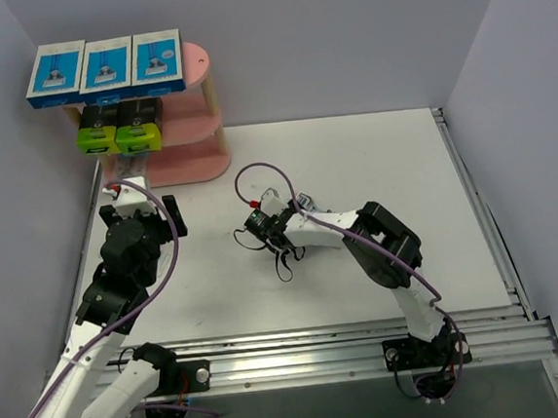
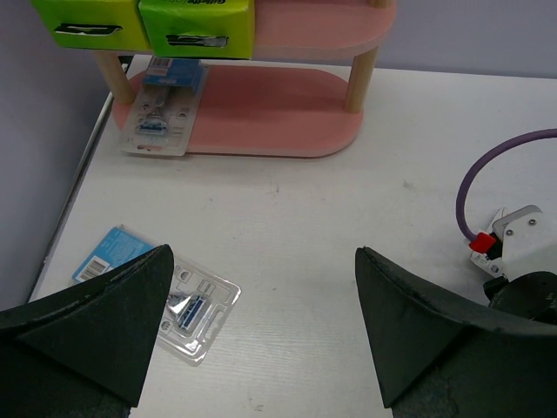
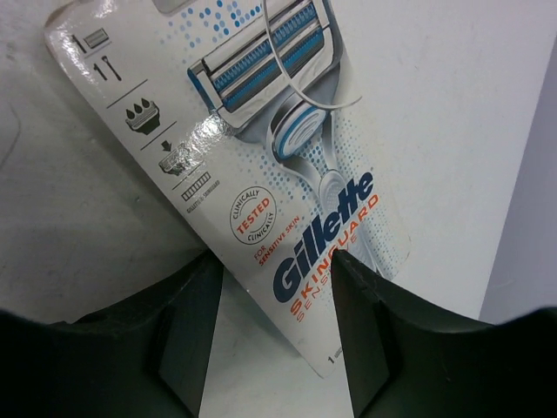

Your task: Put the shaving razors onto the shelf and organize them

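Three blue-and-white razor boxes (image 1: 105,68) stand on the top board of the pink shelf (image 1: 197,162). Two black boxes with lime-green ends (image 1: 118,125) sit on its middle board. A clear blister pack (image 2: 161,117) lies on the bottom board. Another blister pack (image 2: 187,309) with a blue card lies on the table just inside the left finger of my open left gripper (image 2: 261,322). A white razor pack (image 3: 261,131) has its lower corner between the parted fingers of my right gripper (image 3: 277,261), mid-table; nothing is clamped.
The shelf's pale wooden posts (image 2: 359,78) stand at the board ends. The right arm's wrist and purple cable (image 2: 513,252) sit to the right of my left gripper. Grey walls close the left and back, and a metal rail (image 1: 370,353) runs along the near edge.
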Controlling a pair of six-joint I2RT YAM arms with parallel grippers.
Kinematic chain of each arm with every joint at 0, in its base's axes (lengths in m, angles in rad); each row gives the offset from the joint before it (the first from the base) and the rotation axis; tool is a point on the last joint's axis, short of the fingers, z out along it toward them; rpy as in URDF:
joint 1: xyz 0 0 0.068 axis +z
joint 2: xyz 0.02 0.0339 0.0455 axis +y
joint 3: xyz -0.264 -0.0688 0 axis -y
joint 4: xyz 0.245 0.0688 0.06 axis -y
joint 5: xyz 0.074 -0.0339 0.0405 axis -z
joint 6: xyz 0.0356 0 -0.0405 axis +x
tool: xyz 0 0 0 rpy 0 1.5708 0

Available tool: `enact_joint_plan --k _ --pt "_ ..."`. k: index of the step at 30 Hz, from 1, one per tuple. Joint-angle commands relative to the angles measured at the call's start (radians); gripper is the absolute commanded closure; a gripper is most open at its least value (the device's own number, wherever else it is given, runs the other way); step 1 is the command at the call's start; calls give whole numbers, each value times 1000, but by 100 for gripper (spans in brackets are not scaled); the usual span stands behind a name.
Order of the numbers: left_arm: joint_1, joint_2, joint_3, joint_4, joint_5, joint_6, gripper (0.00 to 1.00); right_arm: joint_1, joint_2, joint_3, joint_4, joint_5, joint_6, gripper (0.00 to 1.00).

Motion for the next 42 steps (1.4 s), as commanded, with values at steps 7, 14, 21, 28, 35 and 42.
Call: enact_joint_plan --k 7,14,21,28,35,42 --pt "13 -10 6 48 29 -7 6 5 98 17 24 180 -81 63" --pt "18 -10 6 47 37 -8 6 16 94 12 64 246 -125 100" --pt "19 -13 6 47 29 -10 6 33 -19 101 -23 164 -74 100" --pt "21 -51 -5 56 -12 -8 6 36 -216 213 -80 -187 20 100" --pt "21 -99 -25 77 -57 -5 6 -18 -388 137 9 -618 71 100" --pt "24 -97 -25 79 -46 -4 6 -84 -437 -46 208 -1054 164 100"
